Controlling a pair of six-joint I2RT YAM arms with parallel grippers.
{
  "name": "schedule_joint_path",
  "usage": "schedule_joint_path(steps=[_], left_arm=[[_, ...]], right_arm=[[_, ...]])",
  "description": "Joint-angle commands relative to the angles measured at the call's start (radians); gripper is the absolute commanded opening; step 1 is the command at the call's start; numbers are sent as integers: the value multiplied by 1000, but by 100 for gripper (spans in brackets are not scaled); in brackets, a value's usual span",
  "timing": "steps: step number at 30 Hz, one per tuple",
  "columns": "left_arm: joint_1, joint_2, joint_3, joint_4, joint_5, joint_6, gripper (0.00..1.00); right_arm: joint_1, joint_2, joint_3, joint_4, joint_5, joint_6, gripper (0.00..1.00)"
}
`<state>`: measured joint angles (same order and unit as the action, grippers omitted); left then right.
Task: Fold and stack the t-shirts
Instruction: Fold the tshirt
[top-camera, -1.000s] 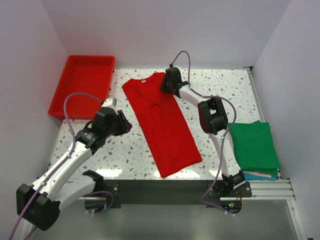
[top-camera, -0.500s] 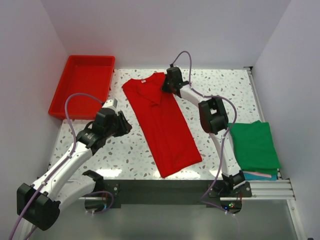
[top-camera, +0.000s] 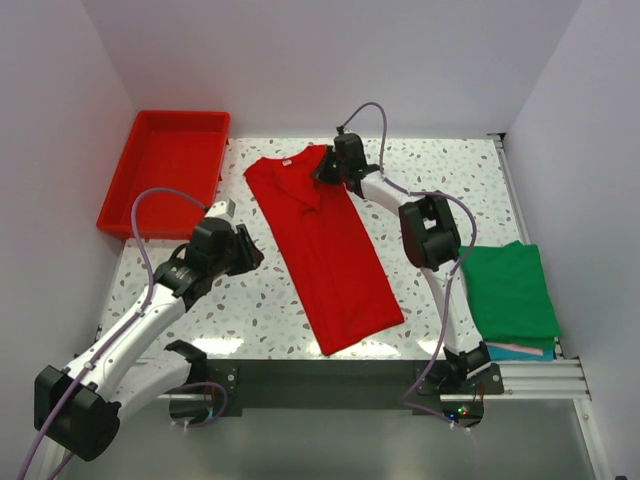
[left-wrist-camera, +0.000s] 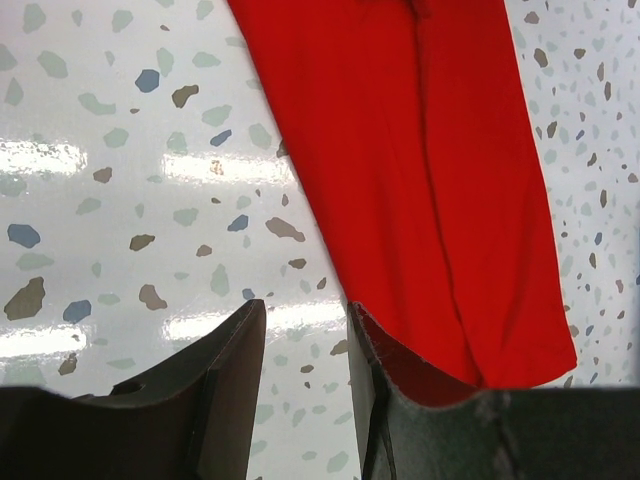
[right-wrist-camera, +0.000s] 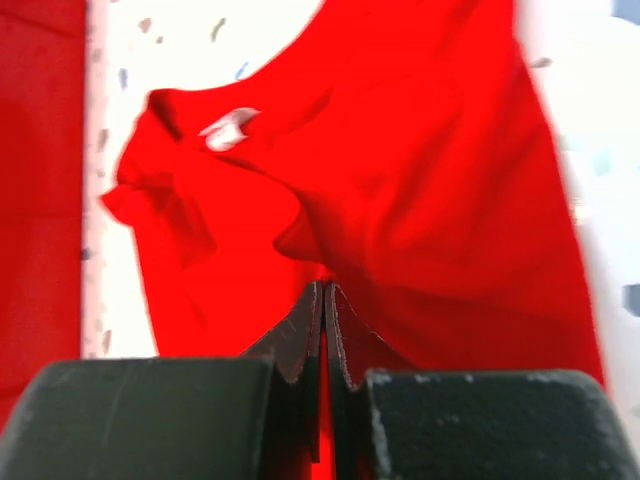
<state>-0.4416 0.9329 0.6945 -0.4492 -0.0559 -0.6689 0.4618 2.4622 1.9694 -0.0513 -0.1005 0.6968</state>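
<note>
The red t-shirt (top-camera: 335, 260) is lying flat on the speckled surface (top-camera: 450, 165), folded lengthwise into a long strip. In the top view it is running from its collar at 11 o'clock to its hem at 5 o'clock. Its small white neck label (right-wrist-camera: 228, 128) is showing at the collar in the right wrist view, where the cloth around it is bunching into loose folds.

The right end effector (top-camera: 330, 172) is reaching to the 12 o'clock end of the shirt. It is pinching the cloth at the shoulder edge, on the 3 o'clock side of the collar. In the right wrist view its fingers (right-wrist-camera: 305, 335) are pressing together with a thin line of red cloth between them.

The left end effector (top-camera: 245, 250) is hovering at the shirt's 9 o'clock side, near its long edge. Its jaws are standing apart and gripping nothing. In the left wrist view bare surface is showing between the two fingers, and the shirt's edge is passing just beside one of them. Whether it is touching that finger I cannot tell.

At 4 o'clock on the surface a folded green t-shirt (top-camera: 512, 288) is resting on top of a stack, with a teal t-shirt (top-camera: 500, 353) and a pink t-shirt (top-camera: 522, 346) peeking out beneath it. A red tray (top-camera: 170, 170) is sitting at 10 o'clock, just a narrow gap from the red shirt's collar end.
</note>
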Motion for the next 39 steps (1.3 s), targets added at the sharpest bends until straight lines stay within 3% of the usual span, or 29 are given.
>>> schedule_joint_path(steps=[1,23,39], left_arm=[[-5,-5,-12,50,5,19,43],[-5,-14,-41,66,10,8,43],[-5,-31,-70,69,4,-3,43]], right_arm=[[29,-112,-15,110,-57,26,0],[178,-160,-141,145,-99,-29,0],[210,-227,-257,203,-93,-39,0]])
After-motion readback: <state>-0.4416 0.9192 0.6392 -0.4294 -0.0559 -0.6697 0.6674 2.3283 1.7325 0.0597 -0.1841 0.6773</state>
